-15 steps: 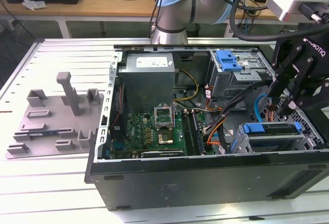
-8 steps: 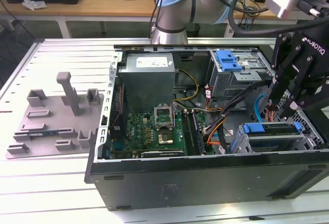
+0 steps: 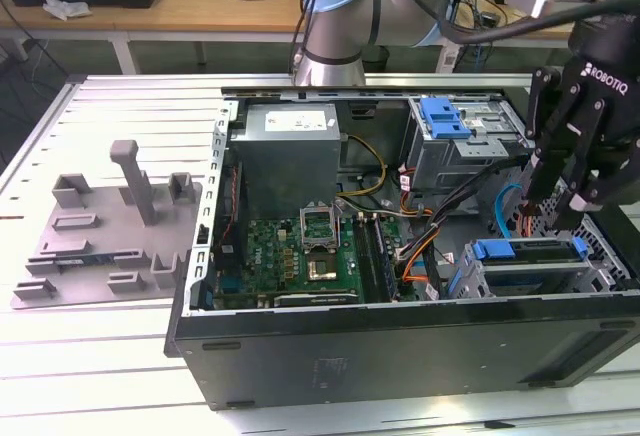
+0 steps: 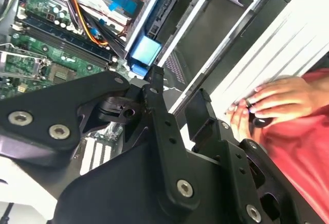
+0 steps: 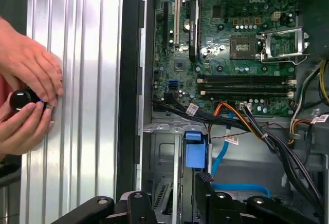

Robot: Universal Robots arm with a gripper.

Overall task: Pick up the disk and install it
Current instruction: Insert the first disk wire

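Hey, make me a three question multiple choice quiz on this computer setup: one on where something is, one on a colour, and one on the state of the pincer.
1. Where does the grey fixture lie?
A) on the table, to the exterior view's left of the computer case
B) inside the case
C) on a shelf

2. What colour is the bracket on the disk below the pincer?
A) red
B) blue
C) yellow

3. How is the pincer?
A) shut on the disk
B) shut on a cable
C) open, holding nothing

Answers:
1 A: the exterior view shows it on the grooved table beside the case.
2 B: a blue strip tops the disk in its cage.
3 C: in the second wrist view its jaws stand apart with nothing between.
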